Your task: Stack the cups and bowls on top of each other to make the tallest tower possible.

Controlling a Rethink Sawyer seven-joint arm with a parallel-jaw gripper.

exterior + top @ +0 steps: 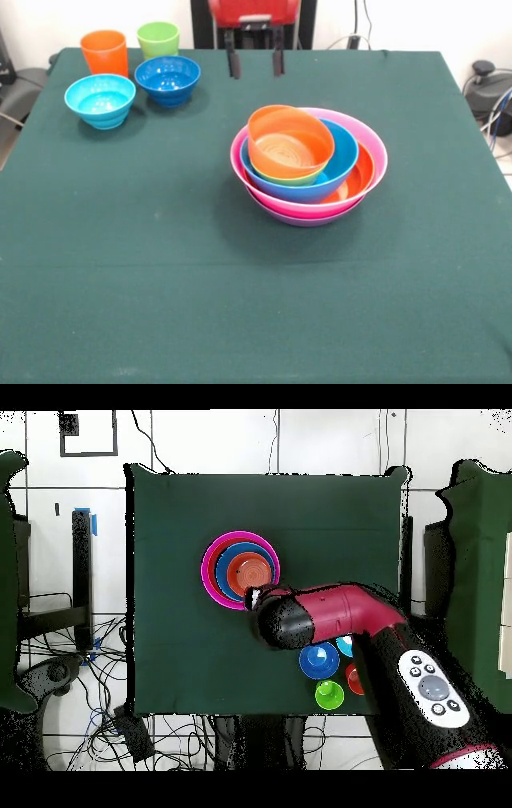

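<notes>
The tower (309,164) stands mid-table: a purple bowl (308,221) under a pink one (378,150), then nested large orange (362,174) and blue (342,157) bowls, a small lime green bowl (301,181), and a small orange bowl (288,142) tilted on top. The overhead view shows the tower (240,570) too. An orange cup (105,52) and a lime green cup (158,38) stand upright at the far left corner. In front of them sit a light blue bowl (100,99) and a dark blue bowl (167,78). My gripper (254,62) hangs open and empty behind the tower.
From overhead, the arm (330,616) lies over the table beside the tower. It partly hides the light blue bowl (345,646) and orange cup (352,677). The dark blue bowl (318,660) and green cup (329,695) show near the table's edge.
</notes>
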